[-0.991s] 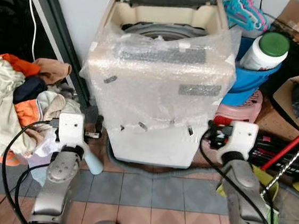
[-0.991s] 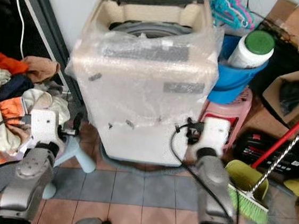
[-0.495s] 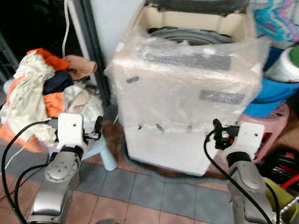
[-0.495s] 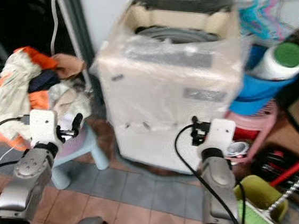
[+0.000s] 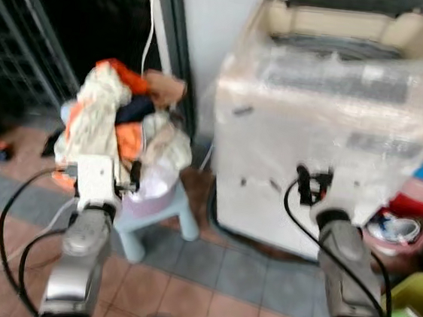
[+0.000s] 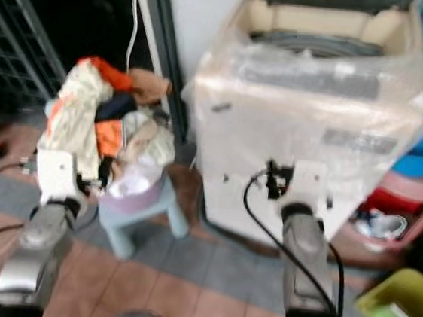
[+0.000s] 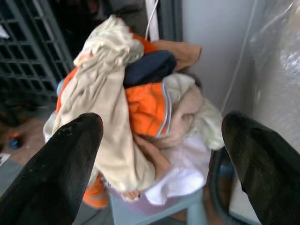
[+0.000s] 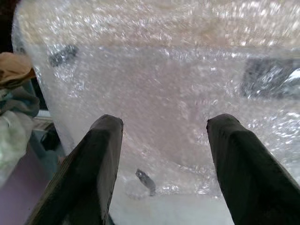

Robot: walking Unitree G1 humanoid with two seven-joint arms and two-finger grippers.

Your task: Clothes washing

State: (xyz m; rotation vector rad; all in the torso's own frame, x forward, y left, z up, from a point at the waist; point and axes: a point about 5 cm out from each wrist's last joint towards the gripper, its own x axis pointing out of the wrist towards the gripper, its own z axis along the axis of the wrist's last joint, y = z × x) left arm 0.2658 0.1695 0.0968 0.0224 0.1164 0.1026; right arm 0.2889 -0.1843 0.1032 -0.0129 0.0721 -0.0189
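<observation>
Floor (image 5: 206,279): tiled in reddish and grey squares; nearest the camera, beneath both arms.
Left arm (image 5: 75,265): silver, raised forward on the robot's left, a black cable looping beside it.
Left gripper (image 7: 164,154): fingers spread wide apart, holding nothing; aimed at the clothes pile, which shows between the two black fingertips without touching them.
Right arm (image 6: 302,266): silver, raised forward on the robot's right, black cable trailing along it.
Right gripper (image 8: 161,154): fingers parted, holding nothing; pointed at the wrapped front of the washing machine, near it; contact cannot be told.
Stool (image 5: 152,217): pale blue plastic, on the floor just left of the washing machine, bearing the clothes.
Clothes pile (image 7: 131,103): heap of cream, orange, navy, tan and white garments on the stool, spilling over its edges.
Washing machine (image 5: 328,133): beige top-loader, front and control panel covered in bubble wrap, lid raised, drum rim visible at the top.
Pink stool (image 6: 391,215): to the right of the machine, blurred.
Metal grille (image 5: 19,40): dark, far left, behind the clothes.
White wall (image 5: 210,30): behind the machine, with a white cable hanging beside a dark door frame.
</observation>
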